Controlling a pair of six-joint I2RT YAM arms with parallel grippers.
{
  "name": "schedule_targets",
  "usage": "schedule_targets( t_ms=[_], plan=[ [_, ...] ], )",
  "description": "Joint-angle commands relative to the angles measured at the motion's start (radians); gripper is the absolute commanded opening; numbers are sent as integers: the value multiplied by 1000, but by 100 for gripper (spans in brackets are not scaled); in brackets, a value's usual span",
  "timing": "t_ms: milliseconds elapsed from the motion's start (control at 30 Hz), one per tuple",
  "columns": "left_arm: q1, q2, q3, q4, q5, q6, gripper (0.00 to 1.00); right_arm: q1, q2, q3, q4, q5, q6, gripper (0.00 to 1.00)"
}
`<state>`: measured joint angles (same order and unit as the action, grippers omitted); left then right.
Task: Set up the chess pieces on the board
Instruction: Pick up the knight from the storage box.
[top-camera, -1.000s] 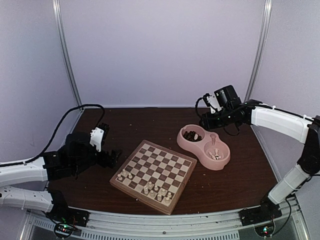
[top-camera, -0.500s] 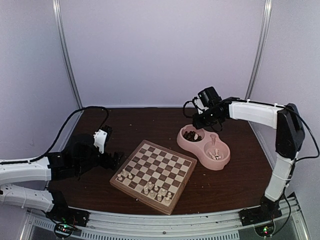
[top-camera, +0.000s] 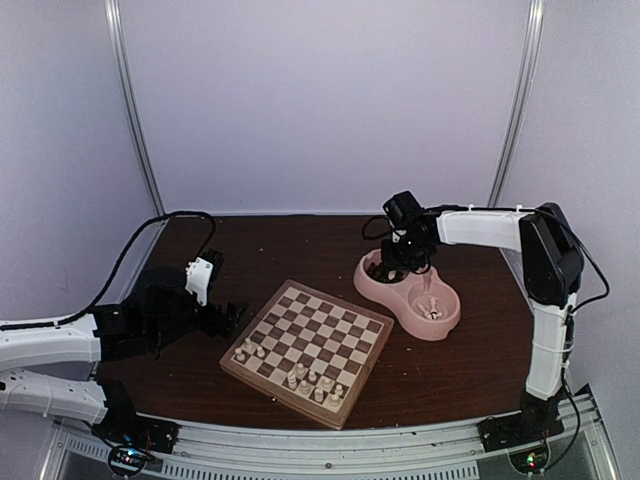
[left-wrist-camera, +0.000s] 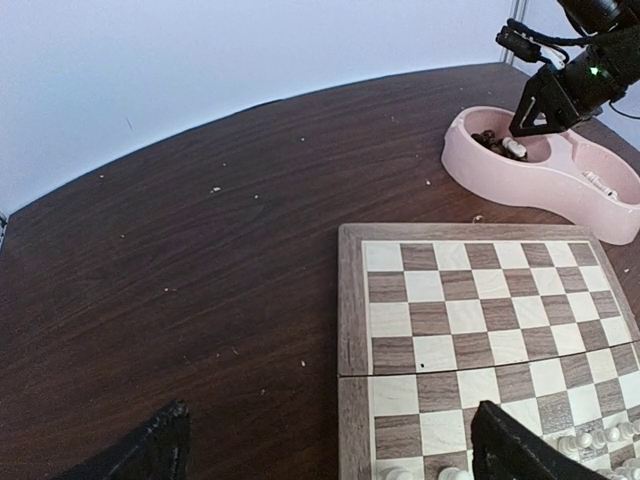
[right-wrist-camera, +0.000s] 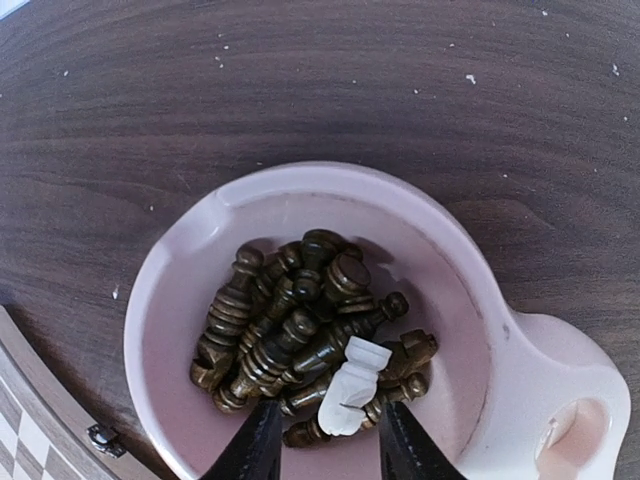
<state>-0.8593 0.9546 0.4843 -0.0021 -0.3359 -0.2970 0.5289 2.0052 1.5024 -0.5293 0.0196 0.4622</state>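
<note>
The board (top-camera: 310, 340) lies mid-table, with several cream chess pieces (top-camera: 312, 382) standing along its near edge. My right gripper (right-wrist-camera: 330, 445) is partly open and low in the pink bowl's left compartment. Its fingers (right-wrist-camera: 258, 440) straddle one cream piece (right-wrist-camera: 350, 385) lying on a heap of dark brown pieces (right-wrist-camera: 290, 320), without touching it. From above, that gripper (top-camera: 408, 258) hangs over the bowl. More cream pieces (top-camera: 430, 305) sit in the bowl's right compartment. My left gripper (left-wrist-camera: 335, 460) is open and empty, well above the table at the board's left edge (left-wrist-camera: 352, 330).
The pink double bowl (top-camera: 445, 325) stands right of the board, close to its far right corner; its left compartment fills much of the right wrist view. Dark wooden table (left-wrist-camera: 200, 260) extends left of the board. Walls enclose the back and sides.
My right arm swung left and came down from behind the bowl into its dark-piece compartment. My left gripper shifted slightly toward the board.
</note>
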Motion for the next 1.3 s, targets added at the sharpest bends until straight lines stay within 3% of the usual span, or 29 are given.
schedule_targets(
  t_ms=[0,500,833,933,1267],
  plan=[
    [-3,0,17,30,10,7,98,-18,51,55,-24,-1,90,35],
    [-3,2,19,28,0,13,98,-43,159,188,-156,-18,115,40],
    [-3,3,22,24,16,14,98,-44,162,225,-207,-49,100,28],
    [-3,5,25,21,19,14,98,-44,145,223,-202,-50,96,21],
    [-4,37,45,7,26,22,98,-48,64,203,-129,-69,61,20]
  ],
)
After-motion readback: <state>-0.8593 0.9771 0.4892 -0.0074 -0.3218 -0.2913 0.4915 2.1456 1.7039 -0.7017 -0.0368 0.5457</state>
